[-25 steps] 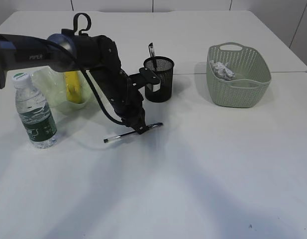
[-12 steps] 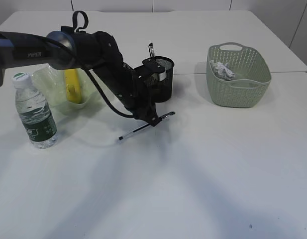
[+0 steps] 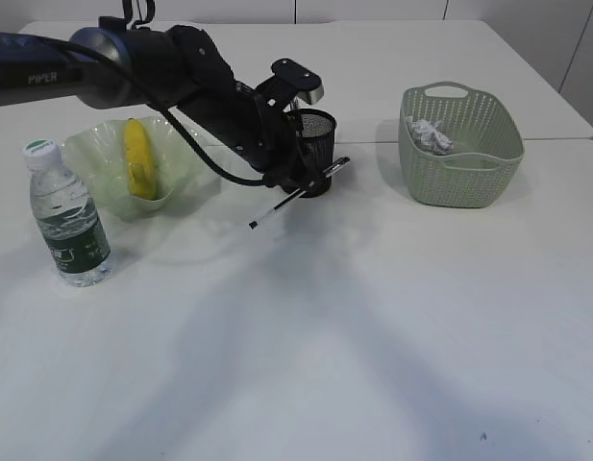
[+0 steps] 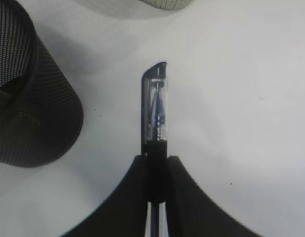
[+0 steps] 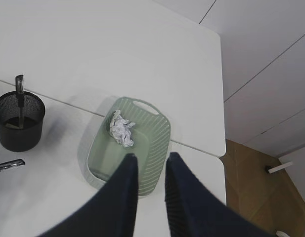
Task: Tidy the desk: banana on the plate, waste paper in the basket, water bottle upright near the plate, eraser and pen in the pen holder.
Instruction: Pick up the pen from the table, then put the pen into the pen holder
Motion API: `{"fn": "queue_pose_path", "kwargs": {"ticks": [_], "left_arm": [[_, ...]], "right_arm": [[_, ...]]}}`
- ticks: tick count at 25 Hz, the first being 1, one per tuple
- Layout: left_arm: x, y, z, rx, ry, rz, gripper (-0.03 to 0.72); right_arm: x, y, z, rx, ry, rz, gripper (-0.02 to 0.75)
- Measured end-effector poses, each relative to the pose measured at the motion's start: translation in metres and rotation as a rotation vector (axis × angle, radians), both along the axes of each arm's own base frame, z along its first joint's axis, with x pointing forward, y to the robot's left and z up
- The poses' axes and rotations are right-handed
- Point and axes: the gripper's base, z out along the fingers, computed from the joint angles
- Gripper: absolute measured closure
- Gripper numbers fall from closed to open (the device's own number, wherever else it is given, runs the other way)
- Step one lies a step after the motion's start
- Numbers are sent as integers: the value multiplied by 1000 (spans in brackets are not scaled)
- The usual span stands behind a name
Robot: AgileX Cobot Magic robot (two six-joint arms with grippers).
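1. The left gripper (image 3: 313,182) has its jaws clenched on a clear plastic pen with a dark tip (image 3: 298,192), and it holds the pen in the air, slanted, just in front of the black wire-mesh pen holder (image 3: 313,154).
2. In the left wrist view the pen (image 4: 155,111) comes out between the two black fingers (image 4: 125,197), and the pen holder (image 4: 31,98) is close beside it on the left.
3. The capped end of the pen points up toward the pen holder, and the thin dark tip points down and away from it, above the white worktop (image 3: 373,327).
4. Another dark pen (image 3: 292,99) stands already inside the pen holder and leans at its rim.
5. Left of the pen holder stands a pale green wavy plate (image 3: 181,163), and a yellow banana (image 3: 137,158) lies in it.
6. A clear plastic water bottle with a green label and white cap (image 3: 67,216) stands upright near the plate, further left from the pen holder and closer to me.
7. Right of the pen holder, well apart, is a pale green plastic basket with handles (image 3: 464,173), and a crumpled white waste paper (image 3: 431,134) lies inside it.
8. The right gripper (image 5: 148,163) hangs high above this basket; its dark jaws are released, with a narrow gap and nothing between them.
9. I cannot see the eraser clearly; something pale shows at the bottom of the pen holder, but I cannot tell what it is.
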Motion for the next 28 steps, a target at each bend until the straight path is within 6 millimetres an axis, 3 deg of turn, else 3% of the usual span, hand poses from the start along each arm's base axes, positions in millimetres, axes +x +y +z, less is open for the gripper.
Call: {"fn": "queue_pose_path", "kwargs": {"ticks": [15,22,28], "left_arm": [[11,-9,51,-266,-213,87,647],[14,-13,65,-388,-312,82,647],[17,-15,73,-462,-381,89,647]], "right_arm": [[2,2,3,8,-46,25,591],[5,2,8,-7,-106,35,590],[26,6,-7,-84,-101,2,591]]}}
